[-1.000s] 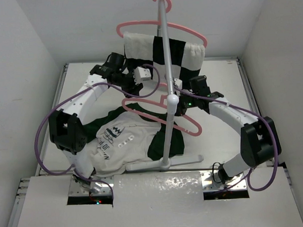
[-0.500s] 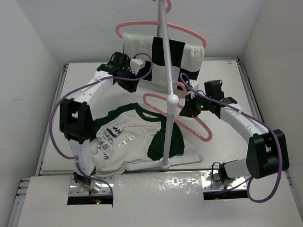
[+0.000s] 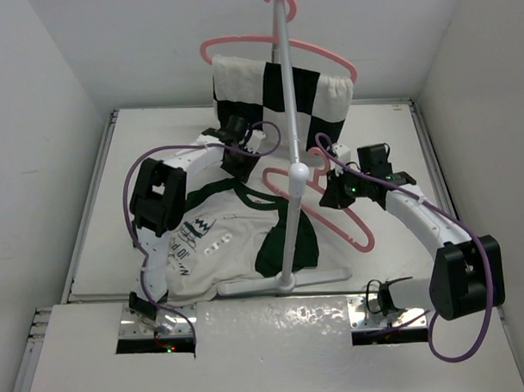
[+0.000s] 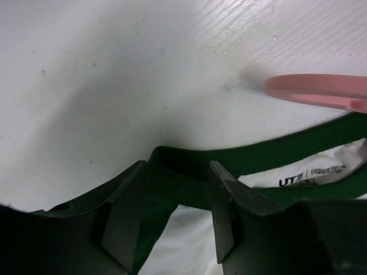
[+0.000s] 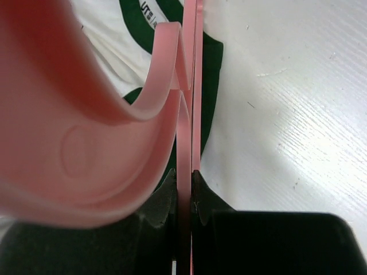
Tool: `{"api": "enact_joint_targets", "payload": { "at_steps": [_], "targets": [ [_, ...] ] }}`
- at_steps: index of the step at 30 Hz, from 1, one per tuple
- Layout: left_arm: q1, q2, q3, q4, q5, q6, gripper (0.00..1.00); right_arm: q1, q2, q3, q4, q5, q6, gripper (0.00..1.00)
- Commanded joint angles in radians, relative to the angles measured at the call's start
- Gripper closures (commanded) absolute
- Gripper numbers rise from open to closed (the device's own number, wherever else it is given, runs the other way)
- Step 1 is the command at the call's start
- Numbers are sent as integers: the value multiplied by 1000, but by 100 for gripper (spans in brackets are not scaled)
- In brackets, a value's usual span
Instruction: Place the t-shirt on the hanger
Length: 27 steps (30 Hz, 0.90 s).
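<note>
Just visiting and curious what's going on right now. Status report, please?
Left gripper open, straddling collar of t-shirt. Right gripper shut on hanger, held above t-shirt. Stand pole close beside hanger.

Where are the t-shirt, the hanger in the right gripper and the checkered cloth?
t-shirt [image 3: 238,253]: top external view, cream chest.
hanger [image 5: 86,149]: right wrist view, broad near curve.
checkered cloth [image 3: 241,76]: top external view, white upper-left square.

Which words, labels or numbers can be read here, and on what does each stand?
"UT | PEANUTS": neck label inside the cream-white t-shirt with dark green collar.
Finer line under "UT": too small to read.
Dark chest print on that t-shirt: too small to read.
</note>
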Motion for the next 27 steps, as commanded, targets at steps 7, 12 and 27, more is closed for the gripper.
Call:
{"api": "enact_joint_targets", "payload": {
  "at_steps": [7, 12, 27],
  "targets": [
    [5, 26, -18, 14, -83, 7, 100, -5, -27, 31, -11, -55, -25, 100],
    [5, -23, -18, 3, -119, 16, 100, 15, -2, 47, -10, -111, -22, 100],
    [5, -235, -92, -41, 15, 138, 100, 84, 171, 153, 98, -212, -8, 100]
  ]
}}
